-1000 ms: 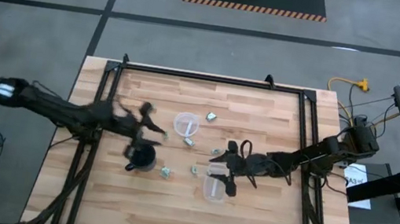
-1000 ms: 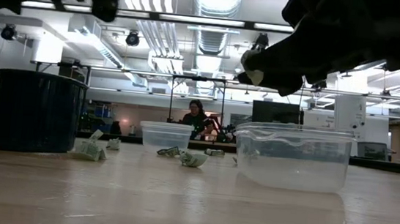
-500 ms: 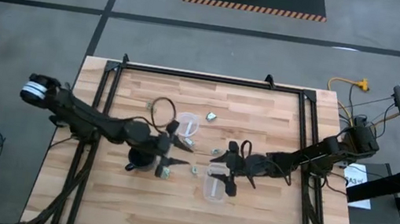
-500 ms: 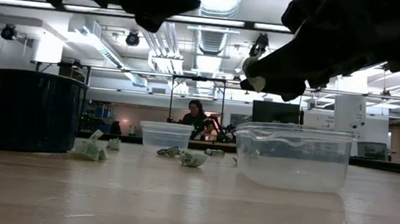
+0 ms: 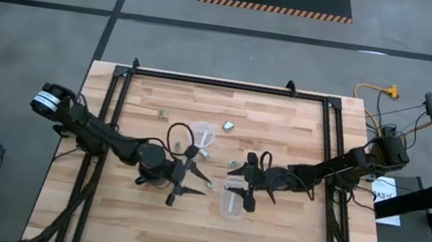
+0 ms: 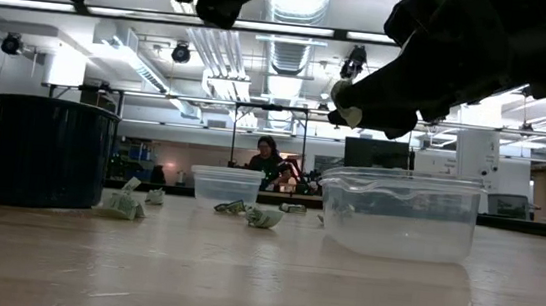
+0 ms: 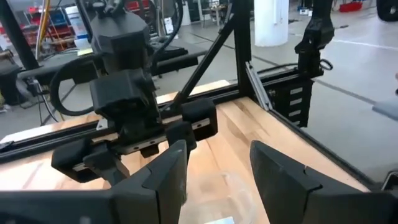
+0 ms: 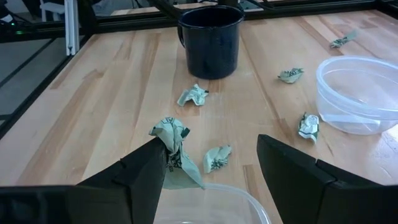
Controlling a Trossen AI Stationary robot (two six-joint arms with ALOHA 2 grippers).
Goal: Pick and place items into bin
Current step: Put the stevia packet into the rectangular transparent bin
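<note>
Hovering right end effector (image 8: 208, 165) over bin (image 5: 231, 203), fingers spread, pale wad (image 8: 174, 152) clinging to one finger. Hanging left end effector (image 5: 190, 179) open beside mug (image 5: 152, 159), empty.

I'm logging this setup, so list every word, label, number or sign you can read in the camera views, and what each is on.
No text can be read in any view.
White sheet beside the table's right edge: dark print, too small to read.
Crumpled pale green paper pieces on the wooden table: printed markings, too blurred to read.
Black mug and clear plastic tubs: no label shows.
</note>
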